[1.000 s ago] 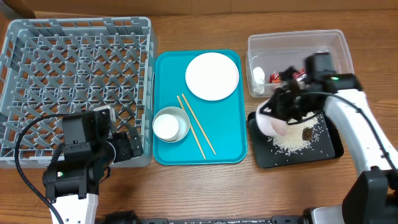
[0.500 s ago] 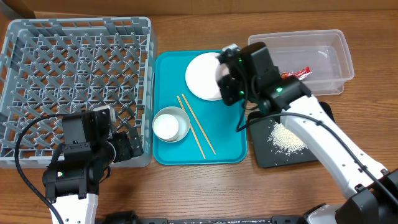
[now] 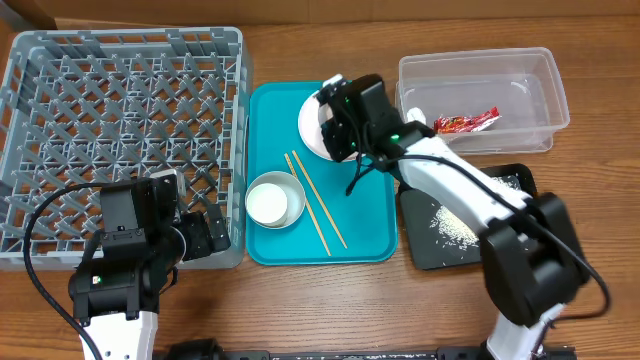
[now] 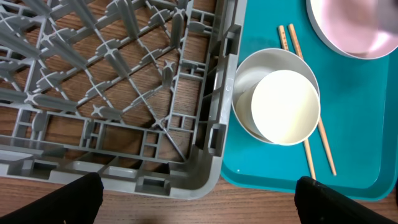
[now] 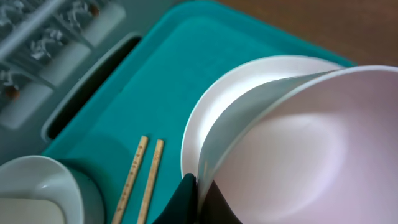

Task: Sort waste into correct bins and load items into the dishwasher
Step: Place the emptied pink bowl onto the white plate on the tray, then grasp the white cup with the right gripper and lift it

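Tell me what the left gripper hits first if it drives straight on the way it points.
The left gripper would probably meet the grey dish rack first, at its corner wall, which lies between the open fingers. Depth is unclear.

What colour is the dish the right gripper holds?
The dish is pale pink, clearest in the right wrist view.

Overhead view: bright, even light from above; shadows short and soft; pale grains on the black tray (image 3: 430, 250). My right wrist view: pink dish (image 5: 298, 149) close and soft-edged, rack (image 5: 37, 37) blurred at top left. My left wrist view: sharp, evenly lit.
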